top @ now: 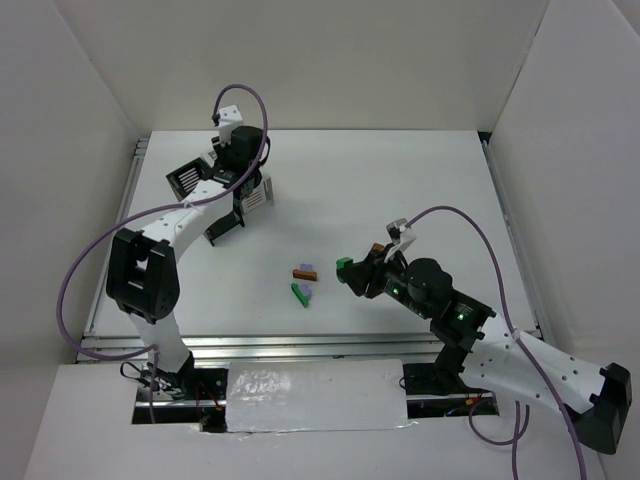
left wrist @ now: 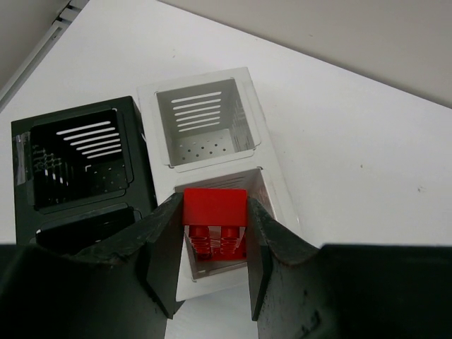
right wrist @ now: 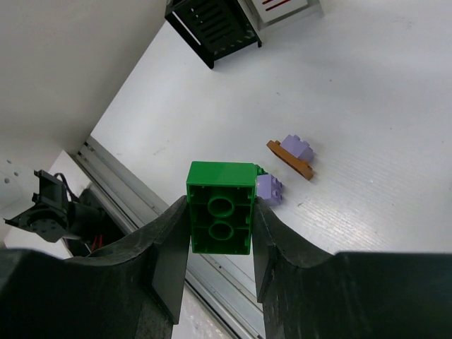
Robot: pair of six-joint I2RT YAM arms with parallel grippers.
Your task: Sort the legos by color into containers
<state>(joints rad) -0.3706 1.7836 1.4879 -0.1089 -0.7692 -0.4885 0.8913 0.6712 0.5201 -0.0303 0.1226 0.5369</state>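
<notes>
My left gripper (left wrist: 214, 244) is shut on a red brick (left wrist: 215, 206) and holds it over the near compartment of the white bin (left wrist: 263, 120). More red shows down inside that compartment. The black bin (left wrist: 140, 141) is joined on its left. In the top view the left gripper (top: 243, 192) hangs over the white bin (top: 259, 195), next to the black bin (top: 186, 178). My right gripper (right wrist: 220, 236) is shut on a green brick (right wrist: 219, 212) and holds it above the table. It also shows in the top view (top: 344, 266).
On the table lie a brown brick (top: 304, 272) with a purple one (right wrist: 296, 147) on it, and a green brick (top: 300, 293) with a purple one (right wrist: 269, 189). A metal rail (top: 300, 345) runs along the near edge. White walls stand on three sides.
</notes>
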